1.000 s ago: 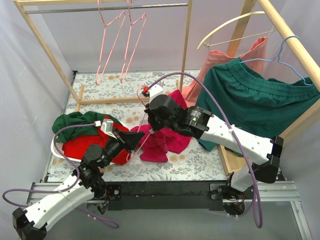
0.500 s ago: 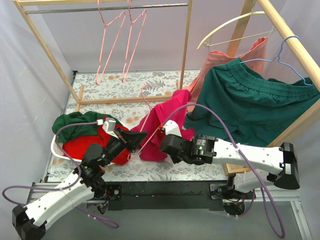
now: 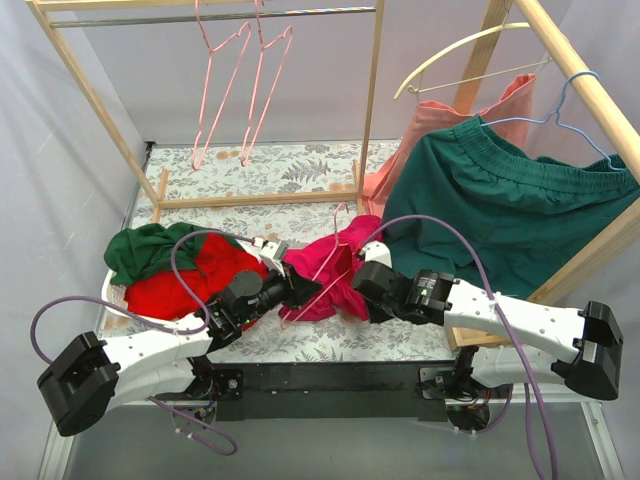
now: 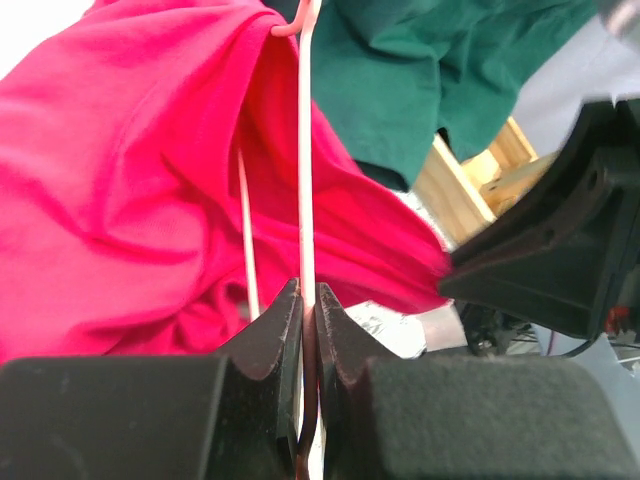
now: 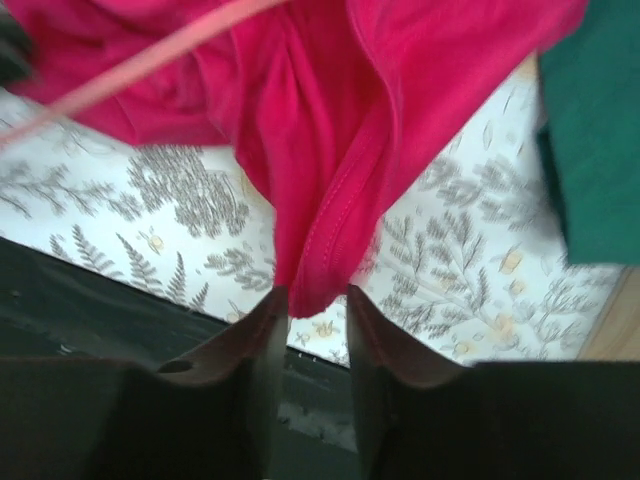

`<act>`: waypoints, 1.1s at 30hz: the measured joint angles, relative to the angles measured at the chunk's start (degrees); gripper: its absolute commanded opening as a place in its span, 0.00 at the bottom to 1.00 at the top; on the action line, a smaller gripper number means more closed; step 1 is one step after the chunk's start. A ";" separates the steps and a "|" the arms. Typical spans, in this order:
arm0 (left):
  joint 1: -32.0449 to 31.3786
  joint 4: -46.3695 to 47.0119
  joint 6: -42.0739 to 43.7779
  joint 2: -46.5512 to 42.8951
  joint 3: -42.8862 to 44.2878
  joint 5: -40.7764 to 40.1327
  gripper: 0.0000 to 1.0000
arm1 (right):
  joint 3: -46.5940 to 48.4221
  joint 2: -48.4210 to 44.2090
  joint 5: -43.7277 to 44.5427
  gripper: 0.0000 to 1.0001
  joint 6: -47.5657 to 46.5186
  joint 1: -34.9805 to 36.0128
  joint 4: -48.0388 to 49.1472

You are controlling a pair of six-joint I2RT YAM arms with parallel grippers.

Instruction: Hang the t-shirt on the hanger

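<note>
The magenta t-shirt (image 3: 335,262) lies bunched on the floral cloth between both grippers. A pale-pink wire hanger (image 3: 318,293) runs through its folds. My left gripper (image 3: 298,285) is shut on the hanger's wire (image 4: 306,150), which passes up over the shirt (image 4: 130,180) in the left wrist view. My right gripper (image 3: 358,290) is just right of the shirt. In the right wrist view its jaws (image 5: 310,300) stand slightly apart. The shirt's stitched hem (image 5: 340,220) hangs down to the tips and is not pinched. The hanger wire (image 5: 150,62) crosses that view's top left.
A red garment (image 3: 175,290) and a dark green one (image 3: 150,248) lie piled at the left. Two pale-pink hangers (image 3: 235,70) hang on the wooden rack's rail. A green garment on a blue hanger (image 3: 500,190), a salmon garment (image 3: 430,130) and a cream hanger (image 3: 460,55) are at the right.
The right gripper had lifted the shirt; the shirt has now sunk back onto the cloth and the jaws have parted. The left arm has reached further right with the hanger.
</note>
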 measured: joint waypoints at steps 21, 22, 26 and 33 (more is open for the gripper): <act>-2.80 -11.10 -0.59 5.64 11.43 -0.04 0.00 | 26.64 18.25 -9.60 0.51 -13.29 -20.26 9.29; -3.04 -11.72 -0.57 5.64 11.61 -0.07 0.00 | 26.51 18.53 -9.60 0.46 -13.31 -20.46 9.64; -3.91 -14.71 -0.39 5.81 12.74 -0.22 0.09 | 24.76 18.58 -9.62 0.02 -14.14 -20.59 12.52; -4.59 -25.22 -2.51 6.75 18.73 -3.13 0.58 | 12.59 12.28 -9.33 0.01 -16.85 -20.46 21.84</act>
